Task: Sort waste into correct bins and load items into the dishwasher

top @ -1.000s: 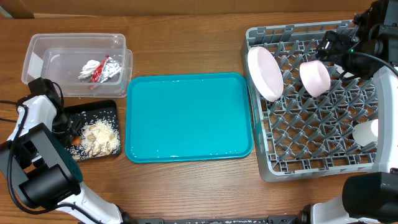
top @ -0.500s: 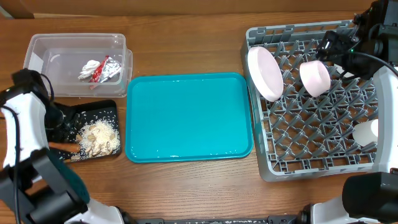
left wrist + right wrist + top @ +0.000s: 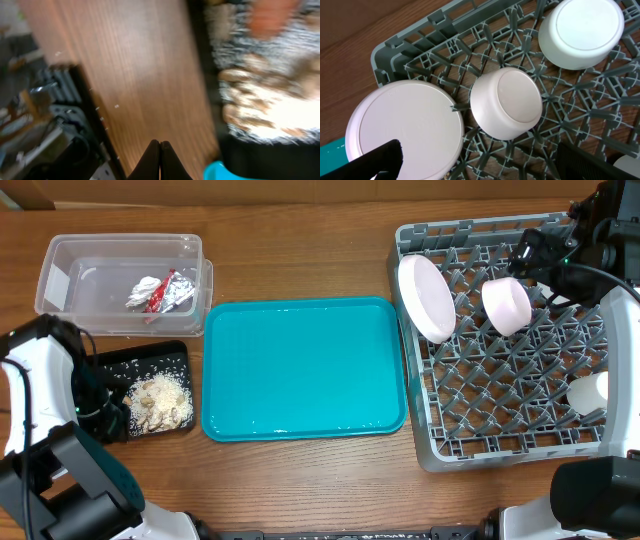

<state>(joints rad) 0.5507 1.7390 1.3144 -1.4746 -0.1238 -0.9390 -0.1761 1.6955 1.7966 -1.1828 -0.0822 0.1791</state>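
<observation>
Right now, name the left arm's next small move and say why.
Probably move the left claw back down toward the black tray. It is shut on nothing over the table beside that tray, the carrot lies in the tray with the rice, and the teal tray holds nothing left to sort.

Wrapper (image 3: 175,292) and tissue (image 3: 145,288) are kept in the tub (image 3: 60,256), scraps (image 3: 160,402) in the tray (image 3: 165,360), plate (image 3: 425,298) and pink bowl (image 3: 506,304) in the rack (image 3: 500,410).

Wood table (image 3: 300,260); on it, L to R: clear tub (image 3: 100,280), black tray (image 3: 150,360), teal tray (image 3: 300,370), grey rack (image 3: 480,452).
</observation>
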